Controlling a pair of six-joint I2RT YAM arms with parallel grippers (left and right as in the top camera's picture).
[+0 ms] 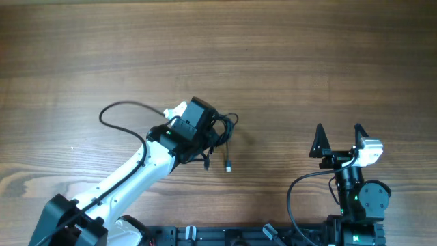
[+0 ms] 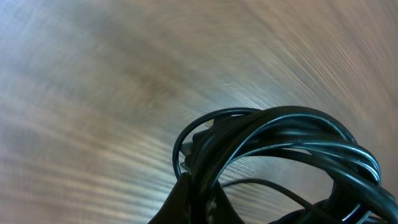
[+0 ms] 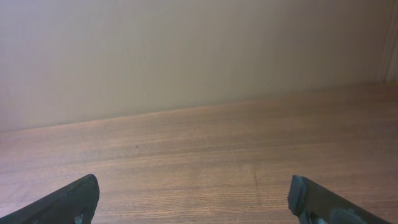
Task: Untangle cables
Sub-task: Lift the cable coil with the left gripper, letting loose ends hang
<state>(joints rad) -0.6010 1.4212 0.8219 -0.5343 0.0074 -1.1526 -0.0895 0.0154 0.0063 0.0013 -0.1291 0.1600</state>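
Overhead: the L arm reaches from the near-left corner diagonally to mid-counter (image 1: pixel 273 55). The left end effector (image 1: pixel 210 137) sits right on the cables (image 1: pixel 222 128), a small black knotted bundle just R of centre-left. Its jaws are closed tight, w/ strands of the bundle pinched between them. One loose cord drops out of the bundle toward the near edge and ends in a small plug (image 1: pixel 229 166) hanging above the wood, apart from the arm.

L wrist view: the cables (image 2: pixel 280 146) fill the lower R, several glossy loops stacked over each other. The left end effector (image 2: pixel 194 208) shows only as a dark shape at the bottom edge, w/ loops touching it. The frame is blurred, so which strands are actually in the pinch is prob. the ones nearest the fingers, can't say more.

The right end effector (image 1: pixel 339 135) is well apart from the bundle, on the R side near the base. Its jaws are spread as wide as they go and nothing is between them. R wrist view: both fingers (image 3: pixel 73 202) sit at the bottom corners, w/ bare counter (image 3: pixel 217 143) ahead and a plain wall (image 3: pixel 186 50) behind.
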